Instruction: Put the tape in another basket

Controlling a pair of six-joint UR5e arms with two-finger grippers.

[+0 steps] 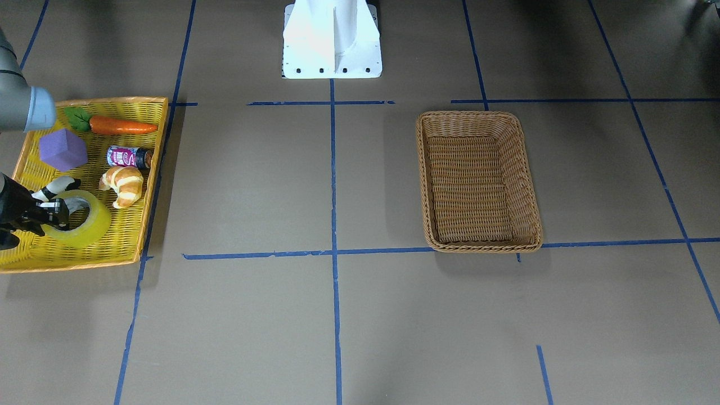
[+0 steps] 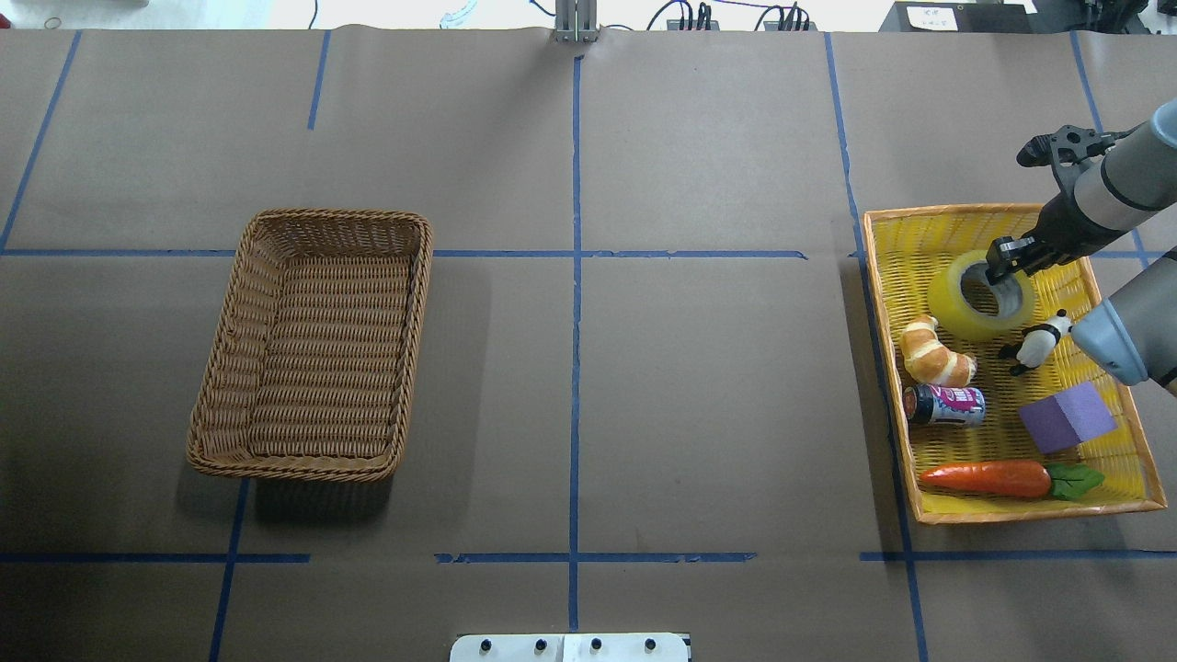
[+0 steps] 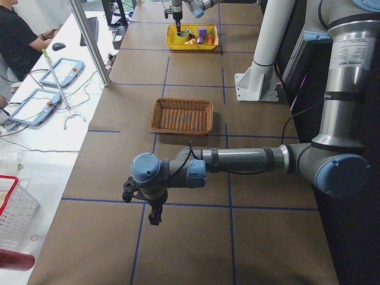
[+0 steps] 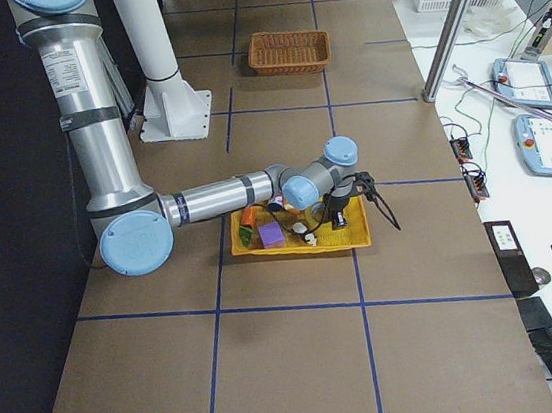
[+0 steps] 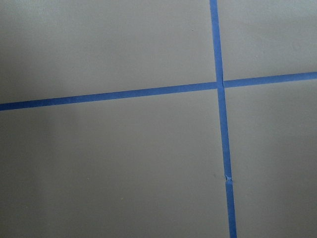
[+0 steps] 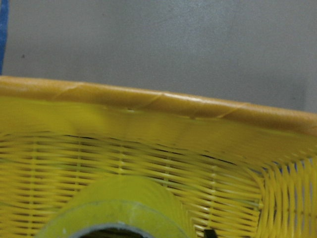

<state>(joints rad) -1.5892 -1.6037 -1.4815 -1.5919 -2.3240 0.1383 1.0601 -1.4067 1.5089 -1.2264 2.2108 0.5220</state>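
Exterior front-facing: the tape [image 1: 93, 225] lies hole-up in the yellow tray [image 1: 112, 101], in its 7 o'clock corner, with the croissant [image 1: 124, 185] at the roll's 1 o'clock. The right gripper [image 1: 56, 216] is at the roll's 9 o'clock wall, with 1 finger inside the core. Whether the fingers are clenched on it cannot be told. The basket [image 1: 478, 117] sits well apart at the tray's 3 o'clock.

Overhead exterior: the roll occupies the tray's 12 o'clock end.

Exterior left: the left gripper [image 3: 153, 214] hangs over the table [image 3: 196, 237]. Its finger state cannot be told.
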